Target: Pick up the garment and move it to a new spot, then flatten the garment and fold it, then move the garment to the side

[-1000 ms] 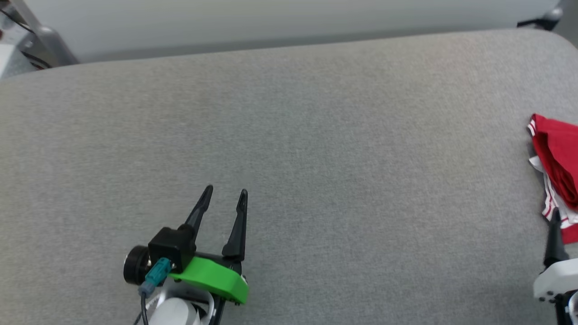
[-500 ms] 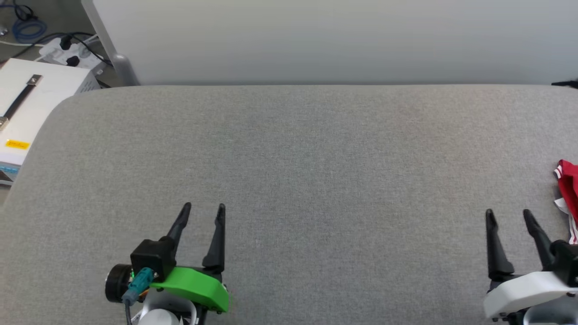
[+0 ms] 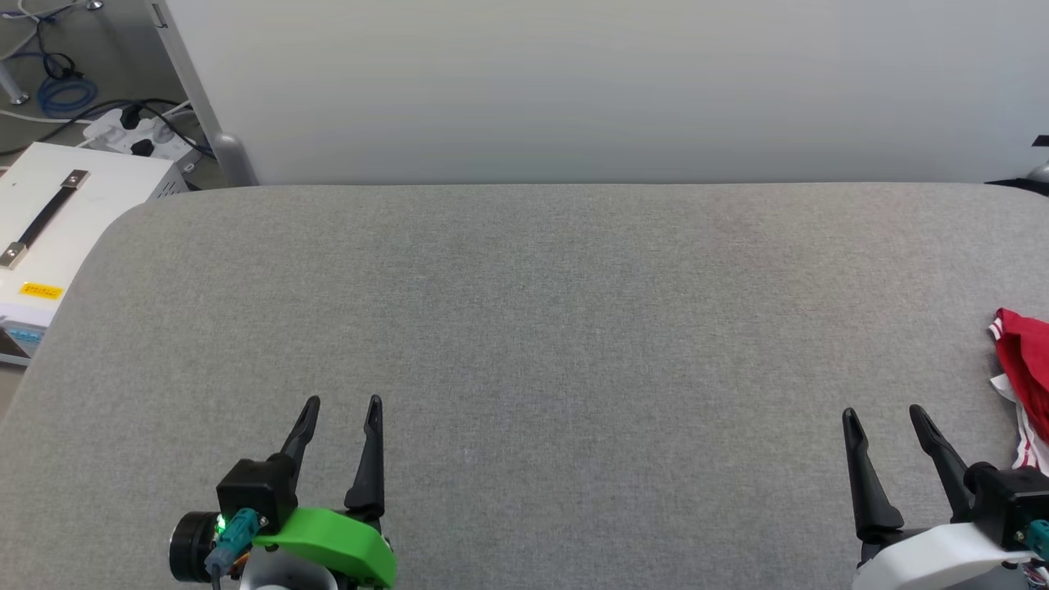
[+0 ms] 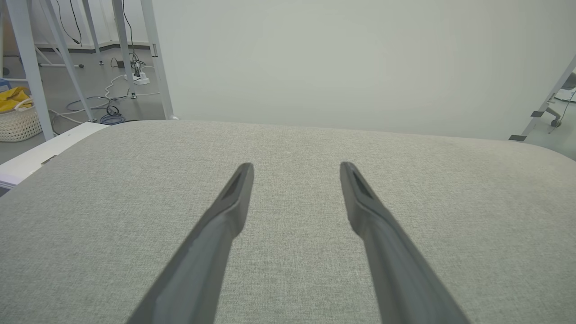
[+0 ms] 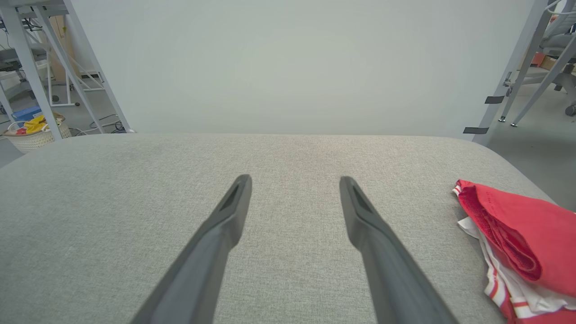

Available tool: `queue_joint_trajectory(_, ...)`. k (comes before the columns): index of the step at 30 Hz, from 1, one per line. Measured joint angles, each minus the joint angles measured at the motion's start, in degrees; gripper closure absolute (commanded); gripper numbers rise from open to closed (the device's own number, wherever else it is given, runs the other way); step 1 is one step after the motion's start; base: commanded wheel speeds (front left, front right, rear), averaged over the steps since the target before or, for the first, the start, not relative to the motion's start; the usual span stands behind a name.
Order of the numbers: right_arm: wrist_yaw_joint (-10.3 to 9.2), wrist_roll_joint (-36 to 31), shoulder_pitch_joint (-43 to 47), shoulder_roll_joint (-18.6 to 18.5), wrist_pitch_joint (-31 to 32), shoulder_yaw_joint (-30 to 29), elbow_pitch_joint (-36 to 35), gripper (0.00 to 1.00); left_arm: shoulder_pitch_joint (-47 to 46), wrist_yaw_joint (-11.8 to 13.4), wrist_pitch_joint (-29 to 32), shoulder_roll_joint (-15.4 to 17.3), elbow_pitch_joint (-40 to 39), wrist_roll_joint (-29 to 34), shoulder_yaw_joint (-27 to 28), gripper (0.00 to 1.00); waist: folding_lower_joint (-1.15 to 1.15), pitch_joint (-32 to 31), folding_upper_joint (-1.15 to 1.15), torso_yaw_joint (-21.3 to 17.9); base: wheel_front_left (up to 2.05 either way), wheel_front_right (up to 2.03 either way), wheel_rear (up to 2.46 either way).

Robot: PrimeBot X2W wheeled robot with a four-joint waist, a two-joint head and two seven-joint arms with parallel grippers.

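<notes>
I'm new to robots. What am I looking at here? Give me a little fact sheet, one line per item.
surface: grey fabric-covered table with rounded corners
clothing: red and white garment, in a loosely folded heap near the table's right edge
left claw: left gripper open, empty, over bare fabric
right claw: right gripper open, empty, beside the garment, not touching it
background: pale wall panel; white box to the left of the table
</notes>
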Motion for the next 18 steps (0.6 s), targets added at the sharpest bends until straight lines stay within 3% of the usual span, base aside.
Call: queue_joint_trajectory(18,0.00,0.9,0.3,0.1,0.3,0.9,-0.2,0.00,0.1,-0.2,0.0,0.0,1.3,0.0,-0.3,0.00,0.00,0.2,0.00,-0.3,0.00,0.00,0.00)
